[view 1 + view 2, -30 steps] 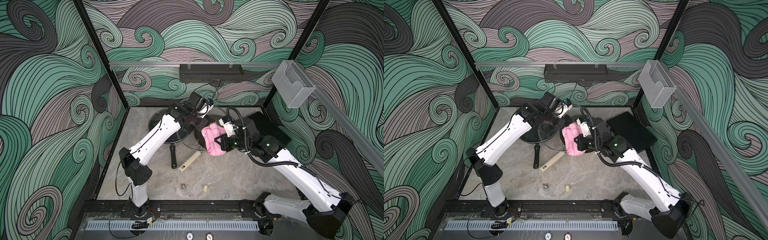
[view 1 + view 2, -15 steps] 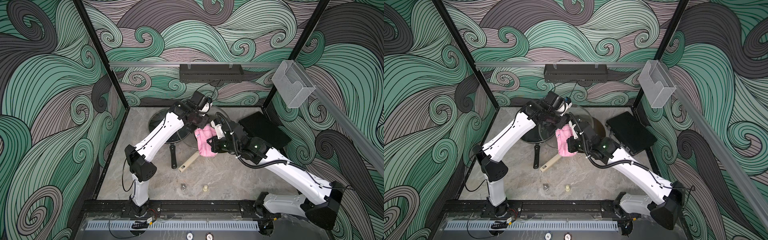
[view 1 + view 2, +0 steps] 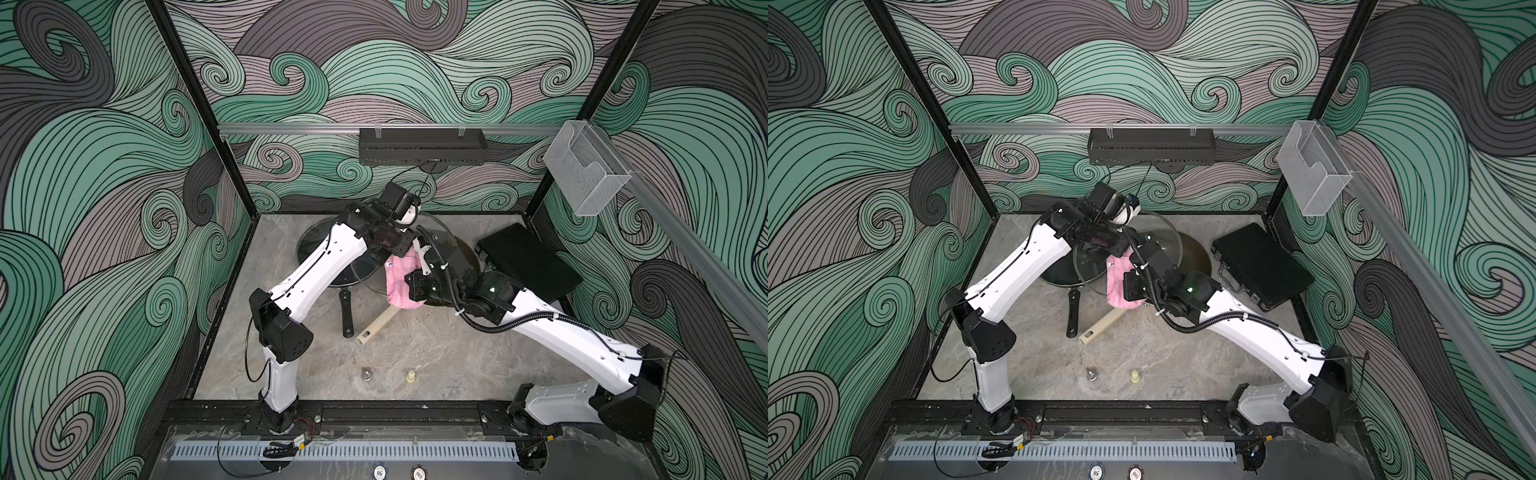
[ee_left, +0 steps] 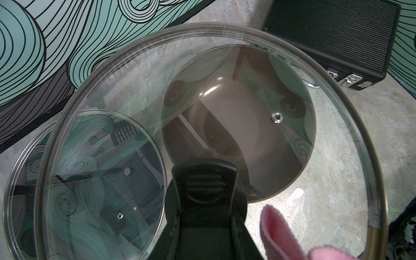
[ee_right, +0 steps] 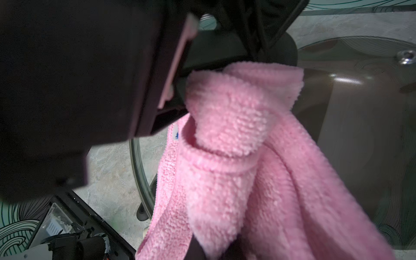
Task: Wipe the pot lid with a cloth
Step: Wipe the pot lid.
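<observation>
Left gripper (image 4: 203, 180) is clamped tight on the knob at the middle of the glass lid (image 4: 337, 157), holding it tilted and clear of the table (image 3: 415, 345), toward 12 o'clock. Right gripper (image 3: 420, 266) comes in from 4 o'clock, jaws closed on a bunched fold of the pink cloth (image 5: 236, 135). The cloth (image 3: 399, 282) hangs down across the lid's edge at its 6 o'clock side, right against the glass as far as I can tell, blue tag (image 5: 176, 135) showing. Under the lid, the brown pan (image 3: 465, 257) sits at 1 o'clock and the black pan (image 3: 316, 249) at 11. Black case (image 3: 528, 262) off at 2 o'clock, well apart.
</observation>
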You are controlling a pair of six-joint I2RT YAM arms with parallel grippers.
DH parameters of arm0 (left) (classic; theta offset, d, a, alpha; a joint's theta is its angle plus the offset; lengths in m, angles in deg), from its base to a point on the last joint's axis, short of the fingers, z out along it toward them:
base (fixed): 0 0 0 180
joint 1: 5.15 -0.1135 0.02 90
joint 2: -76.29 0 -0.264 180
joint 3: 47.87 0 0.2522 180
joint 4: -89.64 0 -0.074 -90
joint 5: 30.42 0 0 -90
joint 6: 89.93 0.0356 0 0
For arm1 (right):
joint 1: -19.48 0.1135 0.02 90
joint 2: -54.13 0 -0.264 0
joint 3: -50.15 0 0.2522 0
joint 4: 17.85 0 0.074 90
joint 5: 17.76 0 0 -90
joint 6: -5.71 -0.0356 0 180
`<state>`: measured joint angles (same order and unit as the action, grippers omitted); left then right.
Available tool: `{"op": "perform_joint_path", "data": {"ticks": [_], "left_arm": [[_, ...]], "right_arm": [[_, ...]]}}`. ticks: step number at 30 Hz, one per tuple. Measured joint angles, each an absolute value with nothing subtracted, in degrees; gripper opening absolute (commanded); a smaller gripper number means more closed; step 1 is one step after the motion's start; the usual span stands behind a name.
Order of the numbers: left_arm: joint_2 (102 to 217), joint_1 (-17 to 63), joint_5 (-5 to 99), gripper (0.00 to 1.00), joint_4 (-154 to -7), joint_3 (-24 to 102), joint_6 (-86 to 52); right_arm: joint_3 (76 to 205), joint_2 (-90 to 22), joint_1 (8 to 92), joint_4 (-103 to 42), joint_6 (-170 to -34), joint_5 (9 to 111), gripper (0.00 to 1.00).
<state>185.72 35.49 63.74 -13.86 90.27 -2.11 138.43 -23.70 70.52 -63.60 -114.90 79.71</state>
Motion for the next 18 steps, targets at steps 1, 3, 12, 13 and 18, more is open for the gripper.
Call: {"op": "perform_joint_path", "data": {"ticks": [1,3,12,13,18], "left_arm": [[185.72,35.34,63.98,0.0,-13.88,90.25,-2.11],[185.72,35.1,64.44,0.0,-14.08,90.01,-2.11],[185.56,35.05,64.81,0.0,-14.63,89.05,-1.61],[185.28,35.12,64.66,0.0,-14.98,88.42,-1.52],[183.16,35.27,63.39,0.0,-16.16,83.91,-0.49]], "right_arm": [[138.56,-24.02,70.66,-63.45,-115.05,79.86,0.0],[139.04,-24.7,70.85,-63.41,-115.55,80.01,0.0],[139.07,-24.94,71.31,-64.32,-115.97,81.65,0.0],[139.02,-24.85,71.31,-64.65,-115.77,81.69,0.0],[137.6,-22.95,70.26,-67.03,-114.18,80.97,0.0]]}}
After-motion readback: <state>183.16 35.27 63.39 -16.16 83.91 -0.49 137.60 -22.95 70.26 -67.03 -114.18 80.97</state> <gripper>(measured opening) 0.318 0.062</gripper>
